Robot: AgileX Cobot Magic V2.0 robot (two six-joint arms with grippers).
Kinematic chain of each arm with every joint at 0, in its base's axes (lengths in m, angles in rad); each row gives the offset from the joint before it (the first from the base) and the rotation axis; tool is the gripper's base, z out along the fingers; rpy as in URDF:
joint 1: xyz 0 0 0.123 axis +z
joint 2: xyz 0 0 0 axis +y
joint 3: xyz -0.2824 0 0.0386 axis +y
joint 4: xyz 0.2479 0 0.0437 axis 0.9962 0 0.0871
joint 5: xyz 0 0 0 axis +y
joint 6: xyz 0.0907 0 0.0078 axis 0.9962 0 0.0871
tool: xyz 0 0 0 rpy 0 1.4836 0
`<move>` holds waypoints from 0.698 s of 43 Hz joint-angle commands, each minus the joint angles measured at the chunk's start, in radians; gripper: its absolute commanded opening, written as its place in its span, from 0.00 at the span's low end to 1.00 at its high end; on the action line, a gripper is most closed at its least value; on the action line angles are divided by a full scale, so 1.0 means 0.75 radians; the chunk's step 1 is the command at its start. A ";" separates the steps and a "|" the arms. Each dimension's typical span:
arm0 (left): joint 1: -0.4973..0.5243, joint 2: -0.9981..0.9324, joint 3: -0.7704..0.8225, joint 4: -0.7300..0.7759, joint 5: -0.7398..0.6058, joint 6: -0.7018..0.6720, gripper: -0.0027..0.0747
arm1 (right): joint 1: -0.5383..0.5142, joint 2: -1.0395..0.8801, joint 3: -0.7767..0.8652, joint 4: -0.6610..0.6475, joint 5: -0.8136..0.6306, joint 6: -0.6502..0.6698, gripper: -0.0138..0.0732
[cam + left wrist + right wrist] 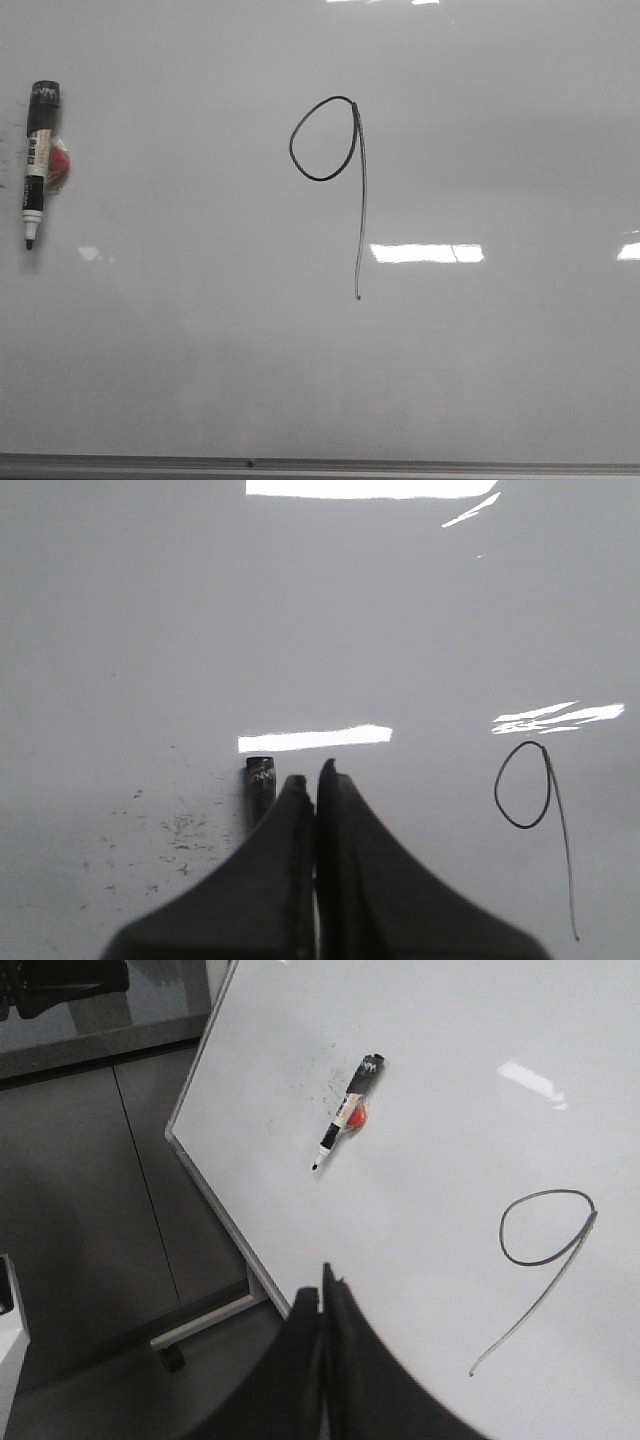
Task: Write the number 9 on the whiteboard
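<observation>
The whiteboard (480, 380) fills the front view. The number 9 (345, 150) is drawn on it in thin black line, an oval loop with a long tail running down. It also shows in the left wrist view (535, 810) and the right wrist view (545, 1250). A marker pen (37, 160) with a black cap lies on the board at the far left, tip down. My left gripper (312, 772) is shut and empty, in the air away from the pen. My right gripper (322, 1285) is shut and empty, over the board's edge (215, 1195). Neither gripper shows in the front view.
A small red object (62, 165) sits beside the pen, also in the right wrist view (356, 1118). Black ink specks (175, 825) mark the board near the pen. A grey metal strip (320, 466) runs along the board's lower edge. A wheeled stand foot (190, 1335) stands on the dark floor.
</observation>
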 commanded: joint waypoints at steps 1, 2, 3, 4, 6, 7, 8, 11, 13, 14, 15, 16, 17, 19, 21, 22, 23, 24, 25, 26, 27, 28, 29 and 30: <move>0.000 -0.020 -0.001 0.199 -0.099 -0.232 0.01 | -0.007 -0.004 -0.033 0.076 -0.037 -0.007 0.09; 0.000 -0.040 0.015 0.350 -0.099 -0.359 0.01 | -0.007 -0.004 -0.033 0.076 -0.037 -0.007 0.09; 0.000 -0.053 0.029 0.435 -0.099 -0.450 0.01 | -0.007 -0.004 -0.033 0.076 -0.037 -0.007 0.09; 0.000 -0.072 0.051 0.533 -0.099 -0.556 0.01 | -0.007 -0.004 -0.033 0.076 -0.037 -0.007 0.09; 0.003 -0.113 0.099 0.649 -0.105 -0.671 0.01 | -0.007 -0.004 -0.033 0.076 -0.037 -0.007 0.09; 0.009 -0.134 0.122 0.669 -0.108 -0.687 0.01 | -0.007 -0.004 -0.033 0.076 -0.036 -0.007 0.09; 0.015 -0.155 0.153 0.669 -0.112 -0.687 0.01 | -0.007 -0.004 -0.033 0.076 -0.036 -0.007 0.09; 0.052 -0.235 0.235 0.669 -0.139 -0.687 0.01 | -0.007 -0.004 -0.033 0.076 -0.036 -0.007 0.09; 0.085 -0.284 0.290 0.669 -0.153 -0.687 0.01 | -0.007 -0.004 -0.033 0.076 -0.036 -0.007 0.09; 0.099 -0.305 0.314 0.669 -0.158 -0.687 0.01 | -0.007 -0.004 -0.033 0.076 -0.036 -0.007 0.09; 0.118 -0.332 0.345 0.669 -0.165 -0.687 0.01 | -0.007 -0.004 -0.033 0.076 -0.036 -0.007 0.09; 0.131 -0.352 0.367 0.672 -0.168 -0.687 0.01 | -0.007 -0.004 -0.033 0.076 -0.036 -0.007 0.09; 0.146 -0.378 0.395 0.674 -0.168 -0.687 0.01 | -0.007 -0.004 -0.033 0.076 -0.036 -0.007 0.09; 0.163 -0.419 0.441 0.690 -0.168 -0.687 0.01 | -0.007 -0.004 -0.033 0.076 -0.036 -0.007 0.09; 0.166 -0.451 0.483 0.698 -0.168 -0.687 0.01 | -0.007 -0.004 -0.033 0.076 -0.036 -0.007 0.09; 0.166 -0.471 0.500 0.703 -0.168 -0.687 0.01 | -0.007 -0.004 -0.033 0.076 -0.036 -0.007 0.09; 0.166 -0.487 0.523 0.703 -0.172 -0.687 0.01 | -0.007 -0.004 -0.033 0.076 -0.036 -0.007 0.09; 0.166 -0.487 0.540 0.703 -0.182 -0.687 0.01 | -0.007 -0.004 -0.033 0.076 -0.036 -0.007 0.09; 0.166 -0.484 0.557 0.703 -0.211 -0.687 0.01 | -0.007 -0.004 -0.033 0.076 -0.036 -0.007 0.09; 0.166 -0.480 0.578 0.703 -0.241 -0.687 0.01 | -0.007 -0.004 -0.033 0.076 -0.035 -0.007 0.09; 0.166 -0.480 0.595 0.703 -0.256 -0.687 0.01 | -0.007 -0.004 -0.033 0.076 -0.035 -0.007 0.09; 0.166 -0.480 0.604 0.703 -0.284 -0.687 0.01 | -0.007 -0.004 -0.033 0.076 -0.035 -0.007 0.09; 0.166 -0.480 0.601 0.703 -0.257 -0.687 0.01 | -0.007 -0.004 -0.032 0.076 -0.037 -0.007 0.09; 0.166 -0.480 0.599 0.703 -0.263 -0.687 0.01 | -0.007 -0.004 -0.033 0.076 -0.035 -0.007 0.09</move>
